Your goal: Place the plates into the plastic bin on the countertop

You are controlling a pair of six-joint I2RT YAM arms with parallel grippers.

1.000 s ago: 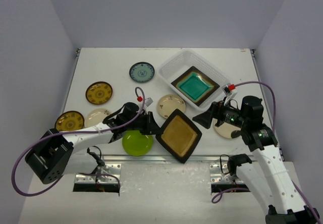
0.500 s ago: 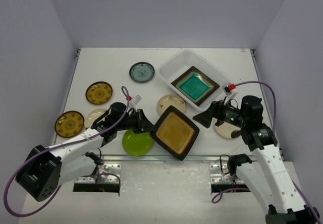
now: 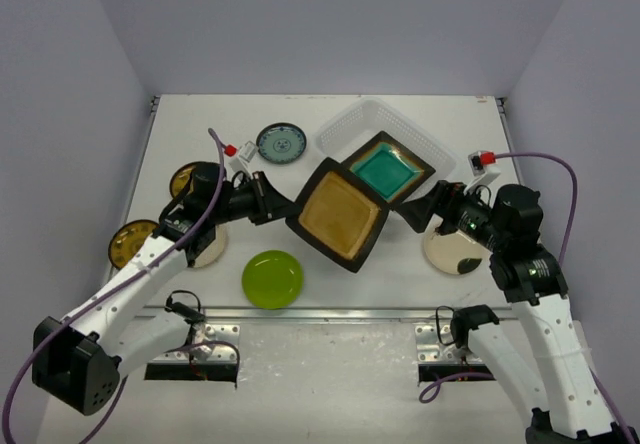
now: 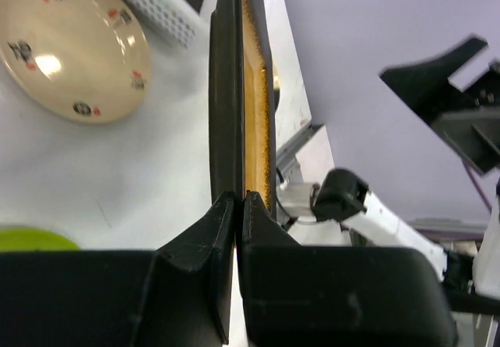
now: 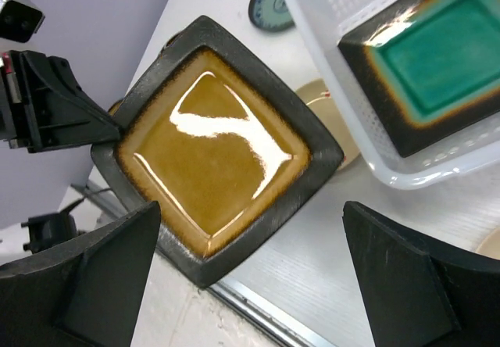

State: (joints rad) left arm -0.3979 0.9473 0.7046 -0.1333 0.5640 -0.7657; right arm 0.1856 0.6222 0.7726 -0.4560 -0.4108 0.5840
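The brown plate (image 3: pixel 338 214) is pinched by the left gripper (image 4: pixel 237 198) beside the plastic bin (image 3: pixel 345 124), with the right gripper (image 3: pixel 412 211) spread; next it should probably be lowered in.

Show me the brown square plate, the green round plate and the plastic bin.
brown square plate (image 3: pixel 338 214), overhead view, middle of its glossy face.
green round plate (image 3: pixel 272 278), overhead view, its centre.
plastic bin (image 3: pixel 362 124), overhead view, bare white mesh near its far corner.
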